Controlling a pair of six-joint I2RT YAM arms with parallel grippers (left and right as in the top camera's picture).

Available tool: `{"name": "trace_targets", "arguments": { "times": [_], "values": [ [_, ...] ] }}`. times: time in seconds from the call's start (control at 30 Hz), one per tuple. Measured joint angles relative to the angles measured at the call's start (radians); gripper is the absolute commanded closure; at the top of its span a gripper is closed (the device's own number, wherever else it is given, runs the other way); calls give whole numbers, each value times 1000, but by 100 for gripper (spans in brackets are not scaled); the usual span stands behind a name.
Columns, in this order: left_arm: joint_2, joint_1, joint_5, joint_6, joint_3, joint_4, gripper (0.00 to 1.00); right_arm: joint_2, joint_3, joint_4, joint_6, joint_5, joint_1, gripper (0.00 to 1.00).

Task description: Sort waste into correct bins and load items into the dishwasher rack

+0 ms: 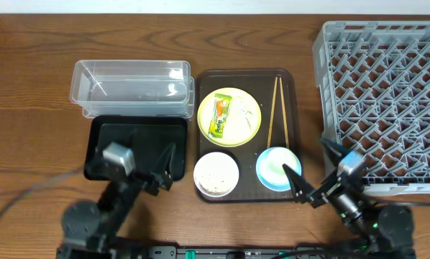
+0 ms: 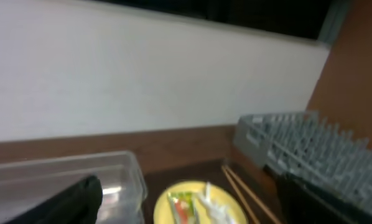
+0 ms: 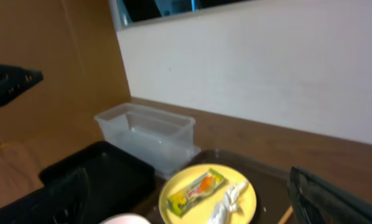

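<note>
Both pincers gape wide and empty. The left pincer (image 1: 165, 167) hovers over the black tray (image 1: 129, 133), with the white bowl (image 1: 216, 173) just to its right. The right pincer (image 1: 313, 167) hangs beside the rack (image 1: 387, 86), the light-blue bowl (image 1: 272, 167) just to its left. The wrapper (image 1: 219, 118) lies on the yellow plate (image 1: 234, 134), ahead between them.

Open table strip (image 1: 308, 108) betw serving tray (image 1: 208, 83) & rack (image 1: 387, 86); tub (image 1: 129, 88), black tray (image 1: 139, 129) crowd tray's left.

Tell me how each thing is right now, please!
Tub, empty.
Black tray, empty.
Rack, nothing loaded.
Plate, holding wrapper.
White bowl, crumbs inside.
Blue bowl, upright.
Chopsticks, lying on brown tray.
Left end effector, open.
Right end effector, open.
</note>
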Motion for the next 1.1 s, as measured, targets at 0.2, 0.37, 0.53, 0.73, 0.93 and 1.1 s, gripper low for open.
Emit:
{"name": "trace_targets", "arguments": {
  "times": [0.2, 0.37, 0.53, 0.73, 0.93, 1.1],
  "values": [
    [414, 0, 41, -14, 453, -489, 8, 344, 408, -397, -40, 10, 0, 1],
    [734, 0, 52, -17, 750, -784, 9, 640, 733, -656, -126, 19, 0, 1],
    [896, 0, 132, -50, 814, -839, 10, 790, 867, -745, -149, -6, 0, 1],
    [1003, -48, 242, -59, 815, -847, 13, 844, 870, -758, -129, -44, 0, 1],
    [1070, -201, 180, -40, 815, -840, 23, 842, 871, -758, -44, -1, 0, 2],
    [1135, -338, 119, -38, 816, -785, 35, 842, 871, -771, 23, 30, 0, 3]
  ]
}}
